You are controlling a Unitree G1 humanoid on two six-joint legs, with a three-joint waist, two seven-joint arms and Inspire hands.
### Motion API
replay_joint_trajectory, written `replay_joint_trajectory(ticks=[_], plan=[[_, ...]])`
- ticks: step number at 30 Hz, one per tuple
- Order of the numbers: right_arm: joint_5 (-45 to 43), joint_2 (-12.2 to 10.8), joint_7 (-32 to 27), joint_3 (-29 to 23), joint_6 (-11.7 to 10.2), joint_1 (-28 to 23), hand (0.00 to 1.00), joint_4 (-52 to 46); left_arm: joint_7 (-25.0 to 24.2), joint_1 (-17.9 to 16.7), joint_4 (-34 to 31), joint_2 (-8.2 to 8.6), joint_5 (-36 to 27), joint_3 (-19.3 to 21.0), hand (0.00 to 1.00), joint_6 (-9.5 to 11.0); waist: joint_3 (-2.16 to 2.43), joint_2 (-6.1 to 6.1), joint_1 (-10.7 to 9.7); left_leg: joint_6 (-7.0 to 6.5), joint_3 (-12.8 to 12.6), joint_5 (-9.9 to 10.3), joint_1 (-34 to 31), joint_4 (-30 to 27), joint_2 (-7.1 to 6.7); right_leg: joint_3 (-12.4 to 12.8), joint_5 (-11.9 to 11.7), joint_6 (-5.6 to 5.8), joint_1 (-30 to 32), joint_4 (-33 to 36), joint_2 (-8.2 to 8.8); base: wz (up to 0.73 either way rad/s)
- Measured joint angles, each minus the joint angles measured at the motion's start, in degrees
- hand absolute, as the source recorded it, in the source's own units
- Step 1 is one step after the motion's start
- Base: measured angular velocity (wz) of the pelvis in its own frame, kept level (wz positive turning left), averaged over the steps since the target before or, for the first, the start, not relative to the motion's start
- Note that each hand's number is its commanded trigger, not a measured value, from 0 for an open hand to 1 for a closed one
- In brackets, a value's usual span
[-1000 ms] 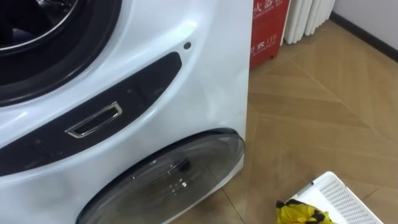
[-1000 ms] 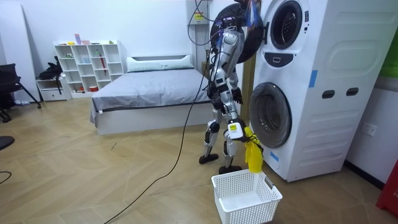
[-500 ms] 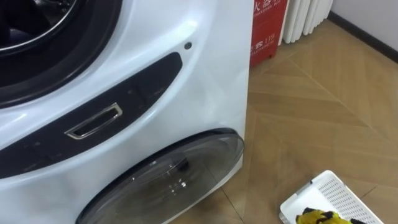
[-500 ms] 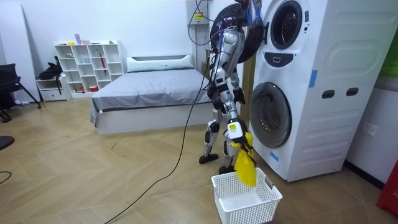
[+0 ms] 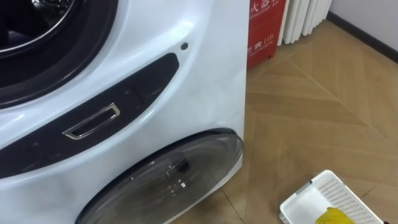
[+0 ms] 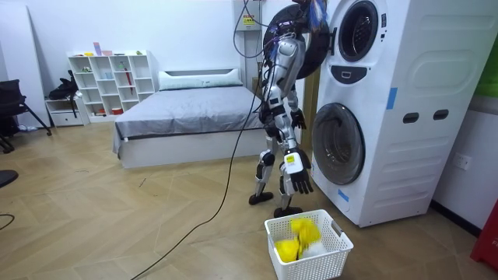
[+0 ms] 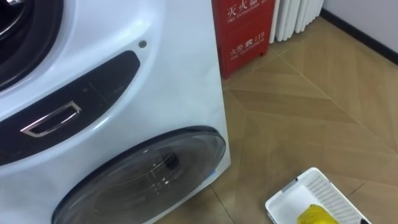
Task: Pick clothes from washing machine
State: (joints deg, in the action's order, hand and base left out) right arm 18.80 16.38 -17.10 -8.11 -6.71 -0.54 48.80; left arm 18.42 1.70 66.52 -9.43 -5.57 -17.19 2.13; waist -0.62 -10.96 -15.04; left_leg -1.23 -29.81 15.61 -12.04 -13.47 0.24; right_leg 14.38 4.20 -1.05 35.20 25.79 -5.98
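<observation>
The fingers of the right hand (image 6: 296,177) are spread open and point down; they hold nothing. This hand hangs low at the end of a lowered arm, in front of the robot's knees, just above the white basket (image 6: 327,265) on the floor and apart from it. Inside the basket lies the yellow garment (image 6: 299,236), crumpled into a heap against the bottom and the side wall. In the eye views, a part of this yellow cloth is seen at the lower edge, in the corner of the basket.

The left hand (image 6: 299,120) is at waist height, toward the machine. From my place I cannot tell how it is held.

The robot stands upright on the wooden floor (image 6: 117,225), close before the washing machine (image 6: 389,155), with the basket just beside its feet. The machine is a white tower of two units. The upper door (image 6: 299,39) is swung open next to the robot's head, and the lower round door (image 6: 338,145) is closed. The eye views look down at the dark panel with a silver handle (image 5: 93,121) between the two openings, with the glass of the lower door under it.

Behind the machine, a red box (image 5: 266,28) stands beside a white radiator (image 5: 308,18). Farther in the room are a bed (image 6: 187,117) and a white shelf (image 6: 109,78).
</observation>
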Motion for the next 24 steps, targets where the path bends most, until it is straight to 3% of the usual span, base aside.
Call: replay_joint_trajectory(ticks=[11,15,24], plan=[[-1.1,0.0,-2.3,0.1,-0.5,0.6,0.0,-1.0,0.1,-0.1,-0.1,-0.07,0.0,0.0,0.0,0.1,-0.01,0.17,0.2,0.0,0.2,0.0,-0.1,-0.2,0.04,-0.2,0.0,-0.01,0.0,0.2,0.46,0.0],[-1.1,0.0,-2.3,0.1,-1.4,0.6,0.0,-1.1,0.1,-0.2,0.0,-0.18,0.1,0.2,0.0,1.0,0.03,0.67,0.4,-0.01,0.2,0.0,-0.2,-0.2,0.07,-0.2,0.0,-0.02,0.0,0.1,0.57,0.0],[-1.5,-0.6,0.8,0.1,-1.4,-3.0,0.0,-1.1,-1.1,-2.8,-0.2,-0.56,0.7,0.2,0.0,0.9,0.27,0.89,1.1,0.18,1.2,-0.1,3.3,0.9,0.86,-3.5,0.4,-0.7,-4.0,-1.1,1.15,0.07]])
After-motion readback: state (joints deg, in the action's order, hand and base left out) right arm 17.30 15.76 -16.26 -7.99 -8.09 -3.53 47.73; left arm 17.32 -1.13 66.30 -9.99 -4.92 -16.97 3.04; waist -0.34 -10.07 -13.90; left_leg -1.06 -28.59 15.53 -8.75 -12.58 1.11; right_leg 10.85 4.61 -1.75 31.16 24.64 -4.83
